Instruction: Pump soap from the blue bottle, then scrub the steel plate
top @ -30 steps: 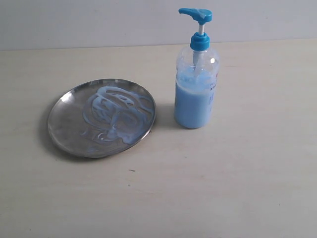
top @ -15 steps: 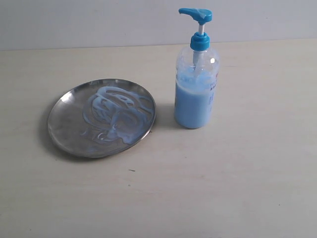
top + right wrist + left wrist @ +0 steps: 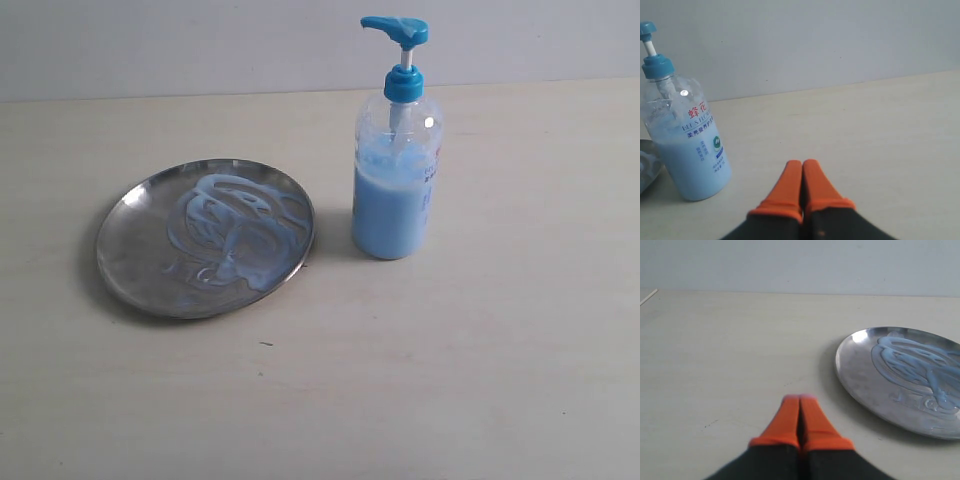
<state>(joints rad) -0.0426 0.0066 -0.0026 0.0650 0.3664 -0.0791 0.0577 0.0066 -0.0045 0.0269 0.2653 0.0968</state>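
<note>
Your plate (image 3: 135, 250) lies flat on the table (image 3: 450, 380), just beside the upright bottle (image 3: 393, 215), its middle smeared with swirls of soap (image 3: 240, 230). Nothing has shifted in the last second: plate, soap and bottle sit as they did. The left gripper (image 3: 800, 401) near the plate and the right gripper (image 3: 802, 164) near the bottle are both clenched on nothing. I judge pumping and scrubbing done, arms parked.
</note>
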